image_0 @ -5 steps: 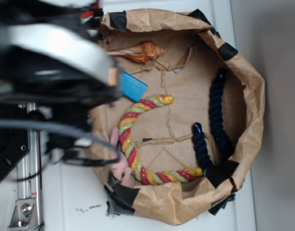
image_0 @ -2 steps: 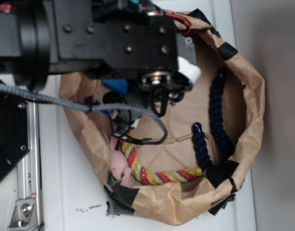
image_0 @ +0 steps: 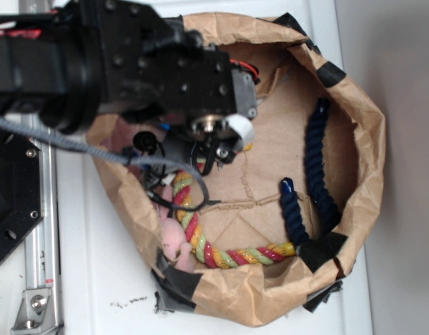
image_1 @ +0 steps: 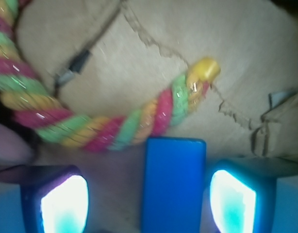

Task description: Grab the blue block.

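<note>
The blue block is seen as smooth, faintly glossy plastic. The striped rope is twisted fibre with a glossy yellow tip. The bag is creased matt brown paper.

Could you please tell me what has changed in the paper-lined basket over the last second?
The arm swung in from the left over the basket and now covers the seashell and the blue block in the exterior view. The wrist view shows the gripper open, its fingers on either side of the block, nothing grasped yet. The multicoloured rope, navy rope and paper basket have not moved.
</note>
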